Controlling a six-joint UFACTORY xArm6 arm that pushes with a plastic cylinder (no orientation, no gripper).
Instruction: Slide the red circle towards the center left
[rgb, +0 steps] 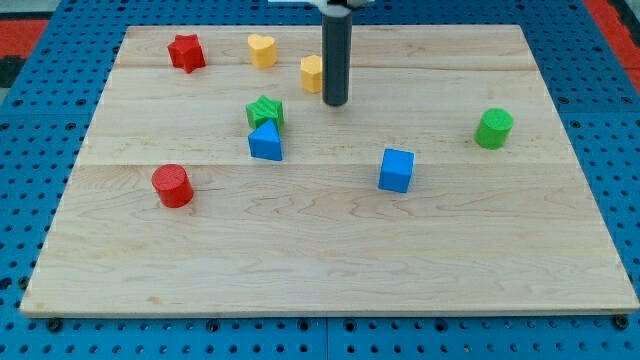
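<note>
The red circle (172, 186) is a short red cylinder standing on the wooden board (330, 260) at the view's left, a little below mid height. My tip (335, 103) is at the end of the dark rod near the view's top centre, far to the right of and above the red circle. The tip stands just right of a yellow block (311, 73), whose right side the rod hides.
A red star (186, 52) and a yellow heart (262, 49) lie at the top left. A green star (265, 111) touches a blue triangle (265, 141) left of centre. A blue cube (396, 169) sits right of centre, a green cylinder (493, 128) at the right.
</note>
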